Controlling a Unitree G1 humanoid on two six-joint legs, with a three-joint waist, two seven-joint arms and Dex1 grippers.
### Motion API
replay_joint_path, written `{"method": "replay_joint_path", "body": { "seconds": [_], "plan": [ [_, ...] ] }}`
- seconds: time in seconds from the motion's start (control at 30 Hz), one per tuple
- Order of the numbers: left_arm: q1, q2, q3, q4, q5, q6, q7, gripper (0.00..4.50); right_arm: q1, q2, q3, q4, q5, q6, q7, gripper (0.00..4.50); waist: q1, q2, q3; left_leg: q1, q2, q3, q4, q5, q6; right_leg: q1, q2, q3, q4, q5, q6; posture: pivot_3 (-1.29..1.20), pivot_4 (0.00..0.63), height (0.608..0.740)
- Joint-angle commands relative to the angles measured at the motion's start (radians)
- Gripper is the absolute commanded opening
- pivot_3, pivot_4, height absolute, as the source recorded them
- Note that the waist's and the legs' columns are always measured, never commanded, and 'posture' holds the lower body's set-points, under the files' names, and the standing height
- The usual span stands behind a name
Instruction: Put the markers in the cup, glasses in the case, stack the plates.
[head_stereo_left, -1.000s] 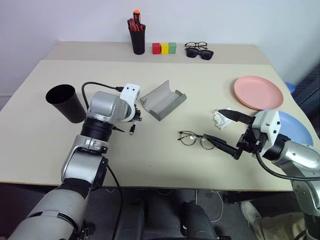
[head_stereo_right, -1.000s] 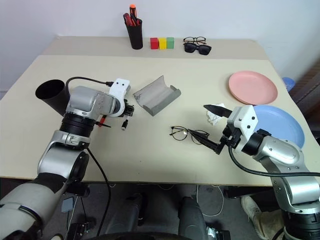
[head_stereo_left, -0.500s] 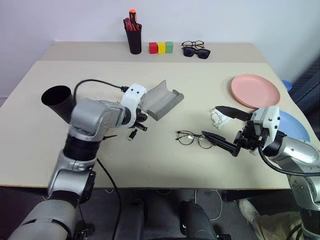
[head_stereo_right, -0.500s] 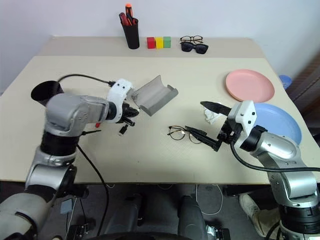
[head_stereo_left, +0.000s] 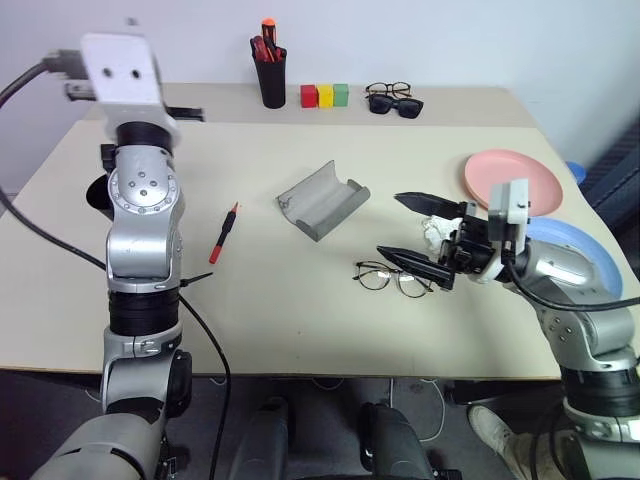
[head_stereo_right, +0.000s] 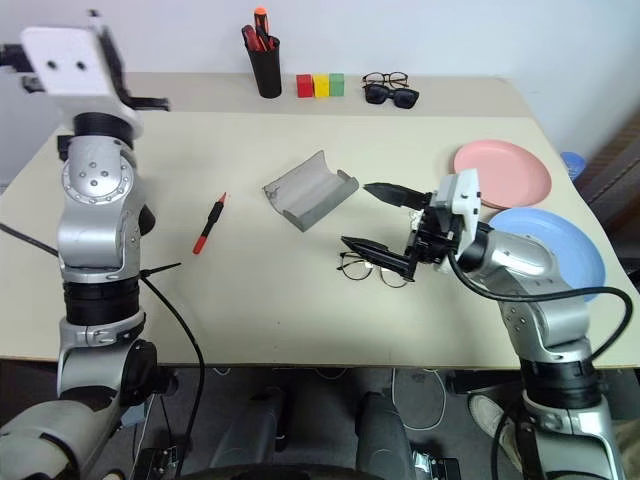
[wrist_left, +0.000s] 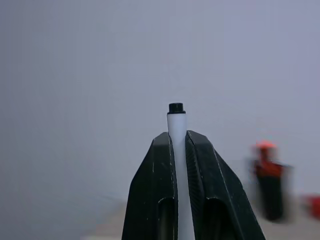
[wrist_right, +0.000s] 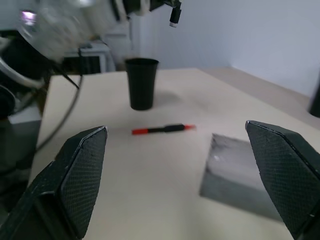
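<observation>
- The cup is standing upright near the table's left edge, partly hidden behind the raised left arm in the head views; what is inside it cannot be told
- The left gripper is held high above the table's far-left part, its fingers clamped on the white marker, whose black end is sticking out past the fingertips
- The black marker with red cap is lying flat on the table, between the cup and the case, apart from both
- A taller black pen holder is standing at the far edge, holding red and orange pens
- The case is lying open and empty at mid-table, hollow side up
- Red, yellow and green blocks are sitting at the far edge, with two other pairs of spectacles just right of them
- The glasses are lying on the table near and right of the case
- The right gripper is hanging with fingers spread wide, holding nothing, its nearer fingertip just over the glasses
- A crumpled white scrap is lying behind that gripper
- The pink plate and the blue plate are sitting unstacked at the right, blue one nearer
</observation>
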Motion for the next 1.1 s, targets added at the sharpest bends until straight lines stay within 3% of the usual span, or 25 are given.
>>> {"method": "replay_joint_path", "body": {
  "seconds": [0.03, 0.47, 0.5, 0.53, 0.73, 0.77, 0.83, 0.93, 1.1],
  "plan": [
    [0.034, 0.039, 0.035, 0.065, 0.087, -0.115, 0.079, 0.02, -0.054, 0.020, 0.021, 0.027, -0.018, -0.032, 0.028, 4.50, 0.000, 0.000, 0.000, 0.000, 0.000, 0.000, 0.000, 0.000, 0.000, 0.000, 0.000, 0.000, 0.000, 0.000, 0.000, 0.00, 0.150, 0.740],
    [0.127, 0.030, 0.065, 0.180, 0.108, -0.151, 0.124, 0.02, -0.065, 0.041, 0.026, 0.042, -0.046, -0.050, 0.036, 4.50, 0.000, -0.001, 0.000, 0.001, 0.000, 0.000, 0.001, 0.001, -0.002, -0.001, 0.000, 0.000, 0.004, 0.000, 0.001, 0.00, 0.150, 0.740],
    [0.134, 0.025, 0.059, 0.186, 0.109, -0.148, 0.122, 0.80, -0.063, 0.039, 0.024, 0.041, -0.047, -0.050, 0.034, 4.50, 0.000, -0.001, -0.001, 0.001, 0.000, 0.000, 0.001, 0.001, -0.002, -0.001, 0.000, 0.000, 0.004, 0.000, 0.001, 0.00, 0.150, 0.740],
    [0.139, 0.020, 0.055, 0.190, 0.111, -0.140, 0.122, 1.06, -0.061, 0.038, 0.023, 0.039, -0.048, -0.050, 0.031, 4.50, 0.000, -0.001, -0.001, 0.001, 0.000, 0.000, 0.001, 0.001, -0.002, -0.001, 0.000, 0.000, 0.004, 0.000, 0.001, 0.00, 0.150, 0.740],
    [0.153, -0.025, 0.049, 0.174, 0.053, -0.177, 0.078, 4.05, -0.051, 0.029, 0.012, 0.028, -0.053, -0.048, 0.014, 4.50, 0.002, -0.001, -0.001, 0.000, 0.000, 0.000, 0.001, 0.001, -0.003, -0.001, 0.000, 0.000, 0.004, 0.000, 0.001, 0.00, 0.150, 0.740],
    [0.155, -0.045, 0.051, 0.142, 0.022, -0.136, 0.052, 4.05, -0.050, 0.028, 0.010, 0.029, -0.056, -0.049, 0.011, 4.50, 0.002, -0.001, -0.001, 0.000, 0.000, 0.000, 0.001, 0.001, -0.003, -0.001, 0.000, 0.000, 0.004, 0.000, 0.001, 0.00, 0.150, 0.740],
    [0.149, -0.078, 0.040, 0.041, -0.075, 0.108, -0.056, 4.05, -0.046, 0.028, 0.008, 0.030, -0.059, -0.051, 0.007, 4.50, 0.002, -0.001, -0.001, 0.000, 0.000, 0.000, 0.001, 0.001, -0.003, 0.000, 0.000, 0.000, 0.004, 0.000, 0.001, 0.00, 0.150, 0.740],
    [0.131, 0.025, -0.091, -0.052, -0.145, 0.444, -0.334, 4.05, -0.042, 0.031, 0.008, 0.028, -0.064, -0.053, 0.005, 4.50, -0.003, -0.001, -0.001, 0.000, 0.000, 0.000, 0.001, 0.001, -0.003, 0.000, 0.001, 0.000, 0.005, 0.000, 0.001, 0.00, 0.150, 0.740],
    [0.021, 0.052, -0.088, 0.010, -0.199, 0.886, -0.386, 4.05, -0.041, 0.039, 0.010, 0.024, -0.069, -0.056, -0.008, 4.50, -0.012, -0.001, -0.001, 0.001, 0.000, -0.001, 0.002, 0.001, -0.002, -0.002, 0.001, 0.000, 0.008, -0.001, 0.002, 0.00, 0.150, 0.740]
  ]
}}
